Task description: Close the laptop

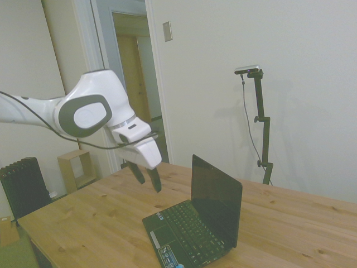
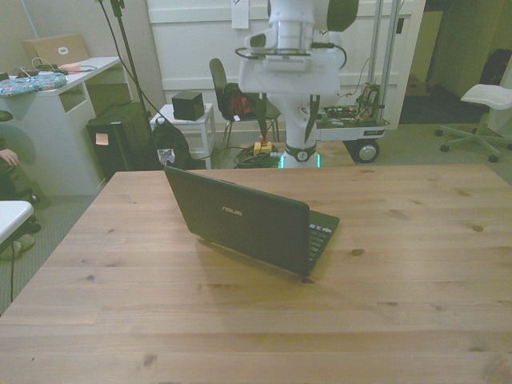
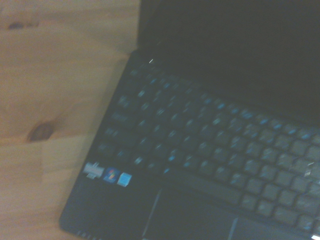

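Diagonally on the wooden table [image 2: 416, 264] sat the open laptop [image 1: 195, 223], keyboard facing the empty, fully open gripper [image 1: 147, 177].

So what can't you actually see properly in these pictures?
- Laptop screen and keys: in the front view the lid's back hides them.
- Laptop's near corner: cut off by the side view's bottom edge.
- Stickers and key letters: blurred in the wrist view, unreadable.
- Gripper: its fingers are out of the wrist view.
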`<state>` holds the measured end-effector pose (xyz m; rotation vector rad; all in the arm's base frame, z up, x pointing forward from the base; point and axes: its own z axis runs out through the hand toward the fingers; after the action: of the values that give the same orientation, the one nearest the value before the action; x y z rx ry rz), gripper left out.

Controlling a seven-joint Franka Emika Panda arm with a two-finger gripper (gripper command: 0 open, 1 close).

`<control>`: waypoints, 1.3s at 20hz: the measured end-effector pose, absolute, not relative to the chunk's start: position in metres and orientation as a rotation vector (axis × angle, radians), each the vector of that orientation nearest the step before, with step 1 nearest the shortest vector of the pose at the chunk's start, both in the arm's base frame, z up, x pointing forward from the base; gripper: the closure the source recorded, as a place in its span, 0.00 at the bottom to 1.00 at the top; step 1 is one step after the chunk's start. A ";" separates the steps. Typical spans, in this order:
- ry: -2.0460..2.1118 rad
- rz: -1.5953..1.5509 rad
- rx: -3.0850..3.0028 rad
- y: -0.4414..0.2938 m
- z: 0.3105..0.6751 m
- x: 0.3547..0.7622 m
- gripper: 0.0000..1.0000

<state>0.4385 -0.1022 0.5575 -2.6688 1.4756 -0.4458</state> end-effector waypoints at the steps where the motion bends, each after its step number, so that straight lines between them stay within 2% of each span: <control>1: 1.497 -0.463 -2.651 -0.113 0.571 0.443 0.00; 6: 1.603 -0.503 -2.582 -0.170 0.613 0.484 0.00; 12: 1.709 -0.479 -2.541 -0.246 0.615 0.543 0.00; 21: 1.767 -0.368 -2.474 -0.297 0.578 0.601 0.00; 26: 1.756 -0.281 -2.469 -0.295 0.541 0.624 0.00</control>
<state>0.6239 -0.2945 0.5412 -2.4693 1.7564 -0.2808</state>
